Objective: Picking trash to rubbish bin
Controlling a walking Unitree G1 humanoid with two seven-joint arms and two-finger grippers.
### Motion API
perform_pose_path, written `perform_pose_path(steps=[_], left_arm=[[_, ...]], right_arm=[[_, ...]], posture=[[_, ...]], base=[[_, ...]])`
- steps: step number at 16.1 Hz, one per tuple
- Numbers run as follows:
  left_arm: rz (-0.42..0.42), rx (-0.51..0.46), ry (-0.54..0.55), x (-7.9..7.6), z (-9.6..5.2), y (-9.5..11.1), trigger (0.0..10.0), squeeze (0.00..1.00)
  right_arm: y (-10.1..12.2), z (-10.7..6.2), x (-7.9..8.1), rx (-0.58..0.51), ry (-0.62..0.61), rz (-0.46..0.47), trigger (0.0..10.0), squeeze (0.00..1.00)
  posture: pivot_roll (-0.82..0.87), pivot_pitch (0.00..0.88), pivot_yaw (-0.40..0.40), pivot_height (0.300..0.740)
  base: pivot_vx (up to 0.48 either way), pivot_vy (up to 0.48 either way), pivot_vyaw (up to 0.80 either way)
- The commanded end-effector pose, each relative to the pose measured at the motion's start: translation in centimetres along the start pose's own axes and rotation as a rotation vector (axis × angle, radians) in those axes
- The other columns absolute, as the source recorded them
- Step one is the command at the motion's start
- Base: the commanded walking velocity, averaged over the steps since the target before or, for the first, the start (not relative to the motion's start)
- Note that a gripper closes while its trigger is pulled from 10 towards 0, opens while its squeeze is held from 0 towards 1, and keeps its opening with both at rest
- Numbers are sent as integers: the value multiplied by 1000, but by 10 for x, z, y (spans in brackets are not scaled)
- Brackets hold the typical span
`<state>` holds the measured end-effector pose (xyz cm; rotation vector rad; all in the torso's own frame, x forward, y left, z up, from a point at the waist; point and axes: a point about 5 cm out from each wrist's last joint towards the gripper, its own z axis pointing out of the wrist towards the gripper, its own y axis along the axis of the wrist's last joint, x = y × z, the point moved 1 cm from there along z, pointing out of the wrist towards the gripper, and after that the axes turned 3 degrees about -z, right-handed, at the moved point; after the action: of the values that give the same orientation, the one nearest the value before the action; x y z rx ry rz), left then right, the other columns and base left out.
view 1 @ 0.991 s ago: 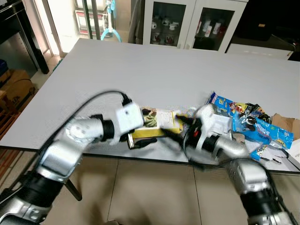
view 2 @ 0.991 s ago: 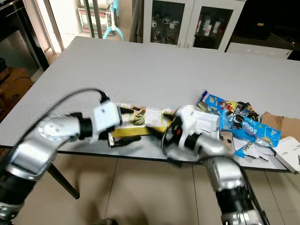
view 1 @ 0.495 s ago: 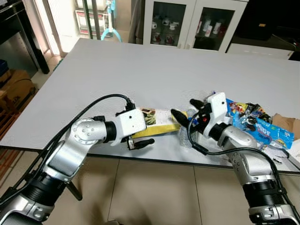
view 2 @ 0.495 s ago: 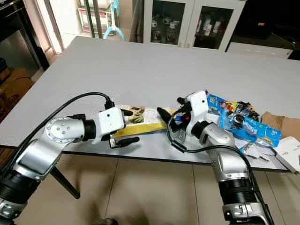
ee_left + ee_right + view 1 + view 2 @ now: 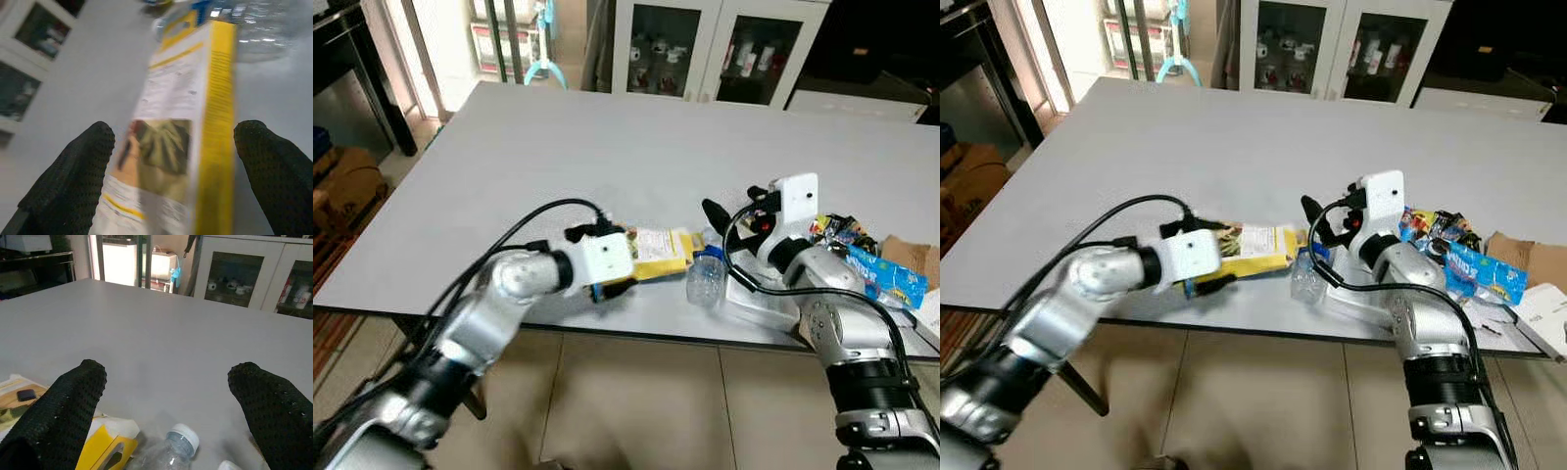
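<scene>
Two pincers: left gripper [image 5: 612, 287] straddles yellow box [image 5: 658, 253], unclenched; right gripper [image 5: 732, 217] spread, empty.
Risk: box may skid into bottle [image 5: 705, 278].

Grey table [image 5: 607, 147], glass-fronted cabinets [image 5: 705, 44]

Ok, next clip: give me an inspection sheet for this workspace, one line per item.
Surface: grey table, mostly bare.
Job's things: yellow box lying flat near the front edge; clear plastic bottle on its side beside it.
Clutter: blue snack wrappers piled at the right edge.
Grippers: left gripper open, fingers astride the box; right gripper open, above the bottle.
Cables: black cable looping over the left arm.
Surroundings: glass-door cabinet behind the table; rubbish bin: nothing seen.
</scene>
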<state>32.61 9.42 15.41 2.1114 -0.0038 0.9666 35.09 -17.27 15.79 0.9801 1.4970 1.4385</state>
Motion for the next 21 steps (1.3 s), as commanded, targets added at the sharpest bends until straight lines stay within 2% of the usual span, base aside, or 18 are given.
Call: perform_pose_path(steps=[1, 4, 7, 10, 16, 21], left_arm=[[27, -13, 23, 1, 7, 5, 10000, 0], [15, -58, -40, -12, 15, 10, 10000, 0], [18, -83, -152, -26, 13, 12, 10000, 0], [34, -65, -151, -26, 12, 7, 10000, 0], [58, -49, -127, -24, 15, 3, 10000, 0], [104, -24, -91, -28, 24, -4, 10000, 0]], right_arm=[[2, -1, -5, -18, -33, -5, 10000, 0], [-1, -3, -10, -6, -79, 2, 10000, 0], [-4, -6, -22, 11, -141, 4, 10000, 0], [-10, -11, -23, 43, -120, -25, 10000, 0], [-24, -37, -19, 130, 85, -77, 10000, 0], [-25, -50, -15, 155, 182, -91, 10000, 0]], posture=[[9, 23, -34, 740], [2, 23, -24, 740], [2, 25, -20, 740], [2, 27, -21, 740], [-9, 28, -19, 740], [-14, 29, -16, 740]], base=[[0, 0, 0], [0, 0, 0], [0, 0, 0], [0, 0, 0], [0, 0, 0], [0, 0, 0]])
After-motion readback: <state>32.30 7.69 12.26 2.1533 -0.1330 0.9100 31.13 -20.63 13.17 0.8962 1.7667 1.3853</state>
